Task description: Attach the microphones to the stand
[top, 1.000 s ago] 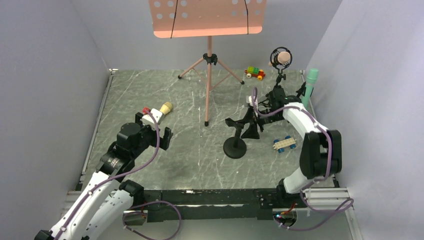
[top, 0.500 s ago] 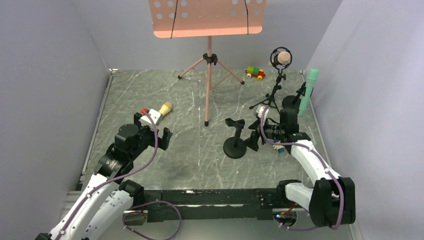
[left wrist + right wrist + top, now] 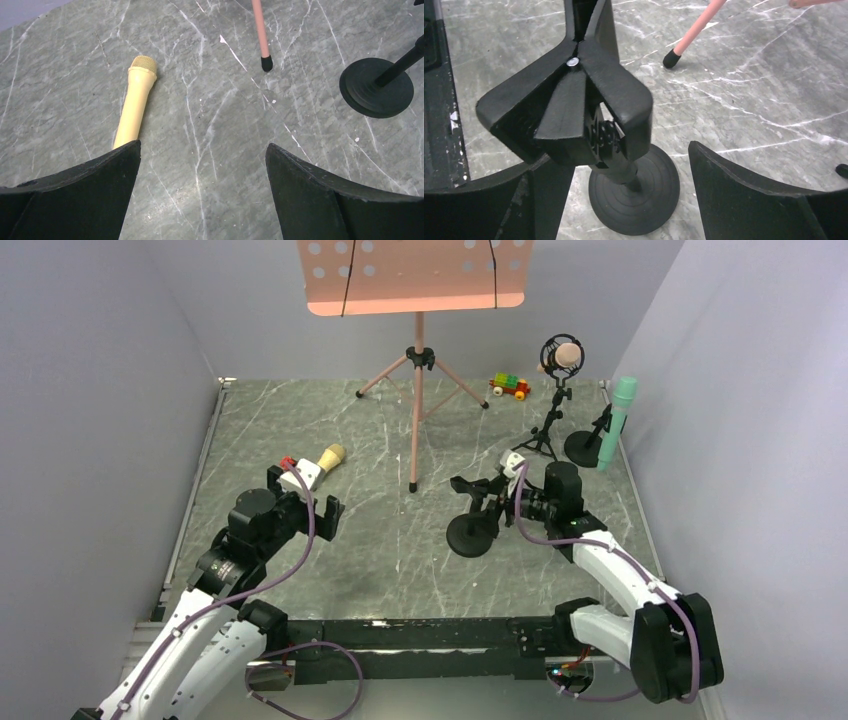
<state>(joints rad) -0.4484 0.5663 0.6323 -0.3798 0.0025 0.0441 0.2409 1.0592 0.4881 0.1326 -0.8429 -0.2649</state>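
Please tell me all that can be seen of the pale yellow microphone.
The pale yellow microphone is slim and looks like plastic: a smooth body and a rounded, finely textured, slightly darker head. It lies flat on the grey marbled table, head pointing away from the left gripper. That gripper is open, not closed on it; one finger hides the tail end.

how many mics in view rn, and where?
3. Yellow microphone lies on the table ahead of the left gripper; pink microphone sits in the tripod stand mount at back right; teal microphone stands upright by the right wall.
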